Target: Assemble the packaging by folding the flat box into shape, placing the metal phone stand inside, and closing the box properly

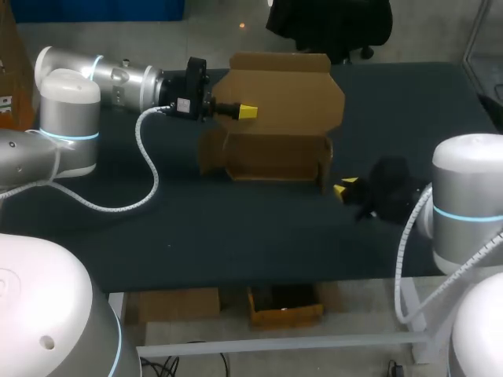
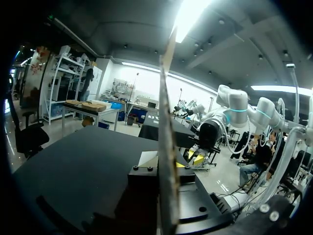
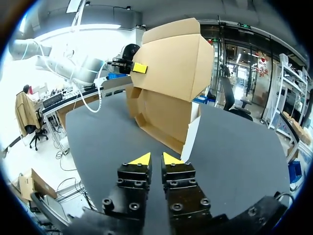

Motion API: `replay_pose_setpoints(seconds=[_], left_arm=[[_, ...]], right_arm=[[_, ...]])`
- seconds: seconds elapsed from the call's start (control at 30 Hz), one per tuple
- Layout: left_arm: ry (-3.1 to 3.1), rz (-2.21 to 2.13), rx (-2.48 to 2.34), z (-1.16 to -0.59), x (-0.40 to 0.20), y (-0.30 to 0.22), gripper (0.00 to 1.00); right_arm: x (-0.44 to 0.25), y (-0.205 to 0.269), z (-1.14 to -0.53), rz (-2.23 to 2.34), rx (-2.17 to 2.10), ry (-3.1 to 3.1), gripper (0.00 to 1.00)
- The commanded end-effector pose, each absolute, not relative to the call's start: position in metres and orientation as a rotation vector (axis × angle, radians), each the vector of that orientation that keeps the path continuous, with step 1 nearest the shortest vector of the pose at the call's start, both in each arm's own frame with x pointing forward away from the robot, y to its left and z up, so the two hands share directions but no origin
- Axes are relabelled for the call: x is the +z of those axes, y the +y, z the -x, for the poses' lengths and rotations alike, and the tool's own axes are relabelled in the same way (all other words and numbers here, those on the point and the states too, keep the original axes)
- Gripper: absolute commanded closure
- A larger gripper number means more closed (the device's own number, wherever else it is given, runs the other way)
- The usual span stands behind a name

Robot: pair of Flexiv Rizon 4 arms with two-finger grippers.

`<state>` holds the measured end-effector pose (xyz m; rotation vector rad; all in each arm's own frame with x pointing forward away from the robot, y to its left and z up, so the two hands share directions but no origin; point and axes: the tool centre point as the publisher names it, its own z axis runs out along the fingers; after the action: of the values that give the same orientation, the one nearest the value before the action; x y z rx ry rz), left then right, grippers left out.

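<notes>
Cardboard box half-formed on a dark table, between 2 robot arms. The left gripper comes in sideways and pinches the box's tall lid near the edge on its own side. Its wrist view shows the card edge-on between both fingers, so it is clenched on the lid and holds it upright. Below and ahead of that gripper, the tray part stands open with low walls raised and a side flap splayed outwards. The right gripper hovers above the table, just beside the tray's corner, its 2 yellow tips drawn almost together on nothing; the box stands ahead of it. No metal phone stand shows in any view. By my reading, the folding step is in hand: tray shaped, lid not yet closed. The next move probably calls for the right arm to fetch the stand and lower it into the tray while the left holds the lid clear.
</notes>
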<state>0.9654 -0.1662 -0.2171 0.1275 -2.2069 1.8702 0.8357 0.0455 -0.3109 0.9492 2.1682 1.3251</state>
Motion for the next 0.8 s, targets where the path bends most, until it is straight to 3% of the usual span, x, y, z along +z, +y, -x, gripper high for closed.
replay_pose_setpoints(seconds=[0.03, 0.8], left_arm=[[-2.203, -0.123, 1.869, -0.967, -0.220, -0.167, 1.00], [-2.203, -0.123, 1.869, -0.967, -0.220, -0.167, 1.00]], right_arm=[[-0.314, 0.050, -0.836, -0.961, 1.320, 2.147, 1.00], [-0.314, 0.042, -0.832, -0.979, 1.343, 2.103, 1.00]])
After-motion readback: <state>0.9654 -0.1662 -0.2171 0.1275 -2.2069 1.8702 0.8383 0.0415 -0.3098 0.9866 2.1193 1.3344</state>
